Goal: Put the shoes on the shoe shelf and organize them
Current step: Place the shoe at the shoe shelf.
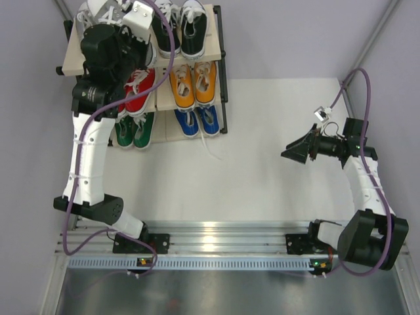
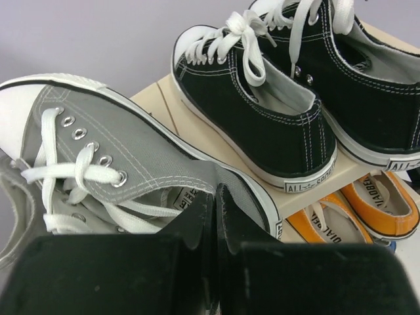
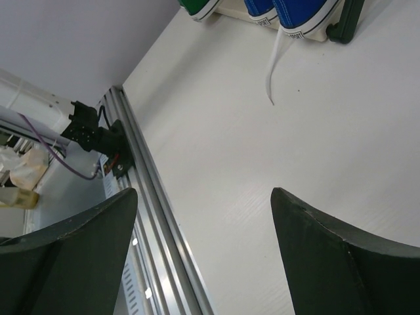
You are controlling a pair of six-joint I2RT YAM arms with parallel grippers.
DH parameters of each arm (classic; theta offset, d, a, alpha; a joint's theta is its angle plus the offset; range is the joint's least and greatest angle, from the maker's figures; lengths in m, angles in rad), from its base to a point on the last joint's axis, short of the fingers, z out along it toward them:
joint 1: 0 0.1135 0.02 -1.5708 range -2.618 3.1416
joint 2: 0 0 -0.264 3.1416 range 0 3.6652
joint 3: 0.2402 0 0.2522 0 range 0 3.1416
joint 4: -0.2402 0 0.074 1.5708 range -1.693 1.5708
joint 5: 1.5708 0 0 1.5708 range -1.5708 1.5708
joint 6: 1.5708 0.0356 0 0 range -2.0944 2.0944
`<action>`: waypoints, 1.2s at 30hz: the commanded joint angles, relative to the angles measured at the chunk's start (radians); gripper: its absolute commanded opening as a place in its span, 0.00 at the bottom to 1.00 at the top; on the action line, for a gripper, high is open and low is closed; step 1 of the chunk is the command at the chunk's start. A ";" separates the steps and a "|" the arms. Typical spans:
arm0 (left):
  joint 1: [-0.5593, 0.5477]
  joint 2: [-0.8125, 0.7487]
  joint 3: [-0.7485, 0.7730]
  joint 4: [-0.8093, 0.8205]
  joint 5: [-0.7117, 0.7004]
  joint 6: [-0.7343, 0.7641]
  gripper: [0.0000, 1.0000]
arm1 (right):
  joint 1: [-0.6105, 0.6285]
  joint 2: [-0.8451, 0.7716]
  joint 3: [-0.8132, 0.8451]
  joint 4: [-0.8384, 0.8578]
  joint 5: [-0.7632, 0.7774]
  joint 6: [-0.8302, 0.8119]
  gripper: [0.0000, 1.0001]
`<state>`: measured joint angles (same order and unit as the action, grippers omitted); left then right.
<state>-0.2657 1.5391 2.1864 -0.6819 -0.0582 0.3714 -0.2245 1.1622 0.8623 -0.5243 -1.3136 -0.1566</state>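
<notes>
The shoe shelf (image 1: 73,63) stands at the far left. Black shoes (image 1: 180,29) and grey shoes (image 1: 92,13) are on its top board, red (image 1: 139,92) and orange (image 1: 193,82) pairs in the middle, green (image 1: 134,131) and blue (image 1: 197,121) pairs at the bottom. My left gripper (image 2: 220,197) is shut on the heel collar of a grey shoe (image 2: 131,151), on the top board (image 2: 157,98) beside the black pair (image 2: 262,111). My right gripper (image 1: 292,152) is open and empty over the table at the right; it also shows in the right wrist view (image 3: 203,203).
The orange pair (image 2: 367,210) shows below the top board. A loose white lace (image 3: 272,65) from a blue shoe (image 3: 295,10) trails on the table. The metal rail (image 3: 151,197) with the arm bases runs along the near edge. Grey walls stand on both sides.
</notes>
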 commanded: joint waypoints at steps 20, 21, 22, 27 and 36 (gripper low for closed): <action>0.062 0.021 -0.068 0.297 0.156 0.032 0.00 | -0.012 -0.027 0.001 -0.002 -0.069 -0.054 0.84; 0.062 0.023 -0.074 0.298 0.159 0.031 0.00 | -0.010 -0.026 0.001 -0.002 -0.069 -0.054 0.84; 0.062 0.024 -0.079 0.301 0.162 0.031 0.00 | -0.012 -0.029 0.000 -0.002 -0.072 -0.054 0.84; 0.062 0.018 -0.131 0.317 0.167 0.024 0.00 | -0.010 -0.030 0.006 -0.023 -0.078 -0.070 0.84; 0.062 0.004 -0.174 0.335 0.176 0.017 0.00 | -0.010 -0.044 0.003 -0.025 -0.075 -0.074 0.84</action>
<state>-0.2100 1.5356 2.0365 -0.4572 0.0914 0.3679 -0.2249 1.1488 0.8616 -0.5510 -1.3563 -0.1921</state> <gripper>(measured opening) 0.036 0.842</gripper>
